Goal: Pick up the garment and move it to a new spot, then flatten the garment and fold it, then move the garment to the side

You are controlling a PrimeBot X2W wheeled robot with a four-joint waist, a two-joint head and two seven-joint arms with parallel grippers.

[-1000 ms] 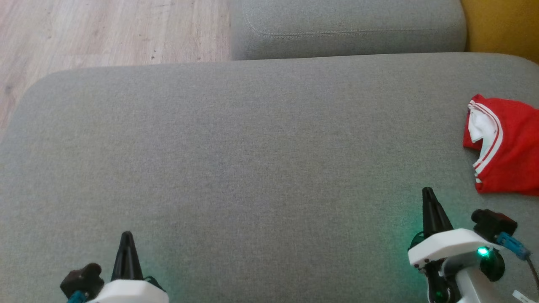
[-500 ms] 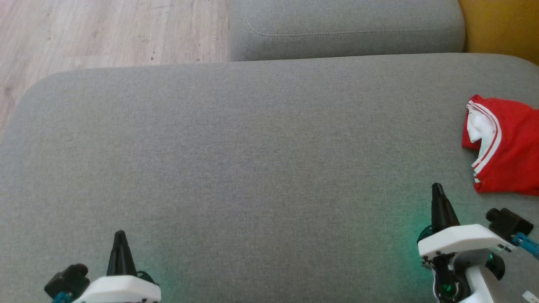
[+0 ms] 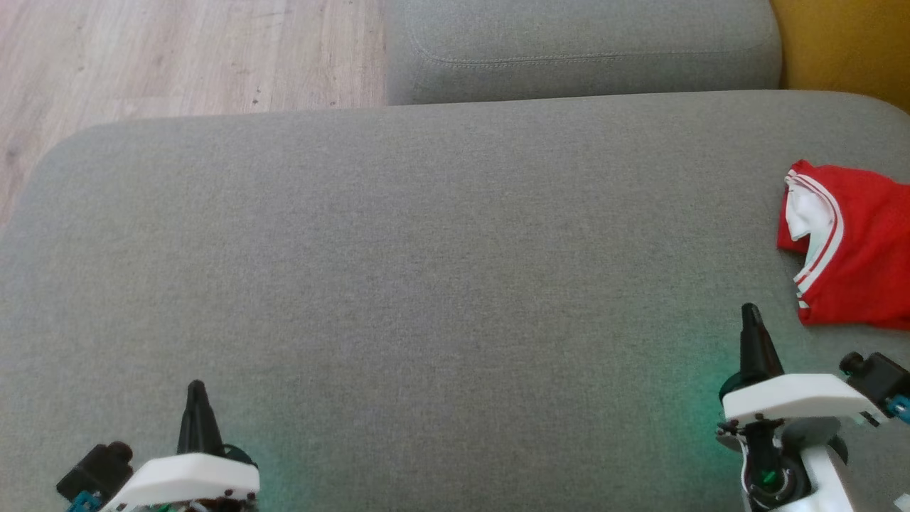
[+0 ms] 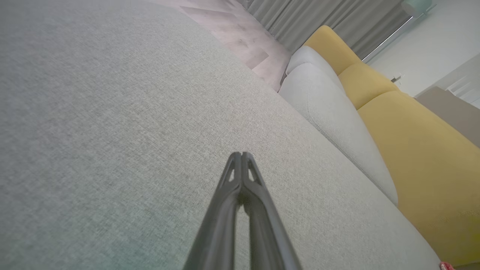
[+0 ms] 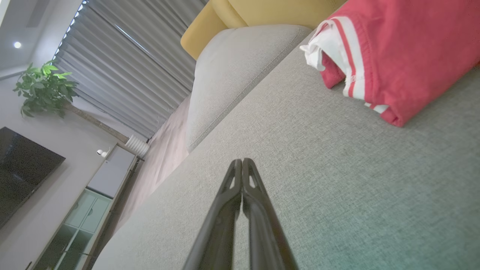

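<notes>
Grey sofa cushion carries the folded red garment at its right edge, so the task looks to be at its last step or finished. Both the left gripper and right gripper are closed and empty; the next move likely calls only for retreat.

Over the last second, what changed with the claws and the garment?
The right claw drifted toward the right edge of the head view, nearer the folded red garment; the left claw eased slightly left. Nothing was taken hold of or let go. Both claws stay shut and empty above the grey cushion. The garment lies where it was, apart from both.
</notes>
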